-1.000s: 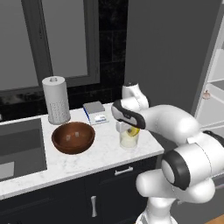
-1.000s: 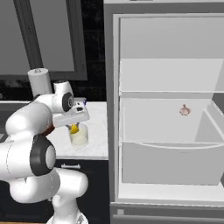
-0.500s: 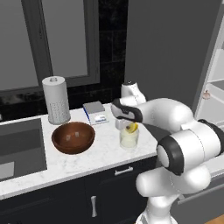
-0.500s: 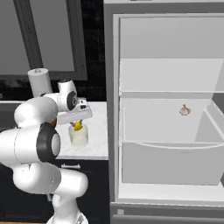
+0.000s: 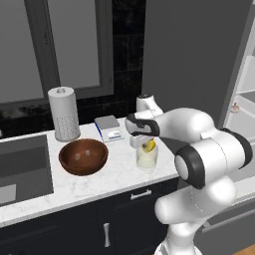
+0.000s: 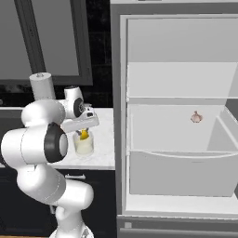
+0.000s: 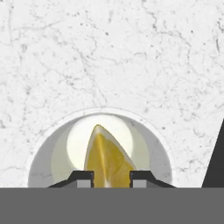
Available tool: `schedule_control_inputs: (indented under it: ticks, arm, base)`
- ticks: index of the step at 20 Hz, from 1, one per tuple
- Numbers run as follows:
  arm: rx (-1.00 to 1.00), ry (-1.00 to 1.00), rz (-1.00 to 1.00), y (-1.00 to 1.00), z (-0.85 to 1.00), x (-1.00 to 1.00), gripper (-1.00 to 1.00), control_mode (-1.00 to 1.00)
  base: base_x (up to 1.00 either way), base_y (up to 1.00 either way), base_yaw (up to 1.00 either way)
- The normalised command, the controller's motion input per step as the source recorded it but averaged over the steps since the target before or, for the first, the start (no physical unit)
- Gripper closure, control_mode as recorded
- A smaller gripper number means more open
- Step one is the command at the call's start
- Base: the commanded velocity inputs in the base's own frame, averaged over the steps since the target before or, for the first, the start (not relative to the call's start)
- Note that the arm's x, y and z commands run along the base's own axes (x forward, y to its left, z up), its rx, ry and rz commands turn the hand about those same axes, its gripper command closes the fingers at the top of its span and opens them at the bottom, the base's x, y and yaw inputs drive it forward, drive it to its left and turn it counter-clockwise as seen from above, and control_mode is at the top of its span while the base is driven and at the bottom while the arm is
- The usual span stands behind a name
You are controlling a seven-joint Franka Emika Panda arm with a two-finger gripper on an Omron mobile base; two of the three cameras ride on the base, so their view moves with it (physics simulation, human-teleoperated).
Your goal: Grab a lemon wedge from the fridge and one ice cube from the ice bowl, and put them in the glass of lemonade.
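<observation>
My gripper is shut on the lemon wedge, a bright yellow slice held tip-down between the fingertips. Directly below it stands the glass of lemonade on the marble counter. From the base, the lemon wedge hangs at the rim of the glass under the gripper. The right base view gives the same: wedge over glass. The reddish-brown ice bowl sits left of the glass; the ice cube is hidden. The fridge stands open to the right.
A white paper-towel roll stands behind the bowl, with a small flat grey box beside it. A sink lies at the far left. A tan garlic-like bulb rests on a fridge shelf above the drawer.
The arm's elbow has swung out and up while the hand stayed over the glass. The wedge has shifted only slightly, still in the grip.
</observation>
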Motion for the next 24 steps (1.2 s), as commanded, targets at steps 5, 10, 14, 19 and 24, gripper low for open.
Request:
schedule_control_inputs:
  ticks: [5, 10, 14, 19, 24]
  arm:
    - [0.0, 0.0, 0.0, 0.0, -0.16, 0.02, -1.0, -1.0]
    - [0.0, -0.01, 0.0, 0.08, 0.25, 0.07, -1.0, -1.0]
    - [0.0, -0.1, -0.02, 0.25, 0.68, 0.19, -1.0, -1.0]
    - [0.06, -0.19, 0.0, 0.77, 0.64, -0.48, -1.0, -1.0]
    - [0.17, -0.22, 0.02, 1.0, 0.01, -0.68, -1.0, -1.0]
  base:
    - [0.0, 0.0, 0.0]
    - [0.0, 0.0, 0.0]
    - [0.0, 0.0, 0.0]
    - [0.0, 0.0, 0.0]
    - [0.0, 0.0, 0.0]
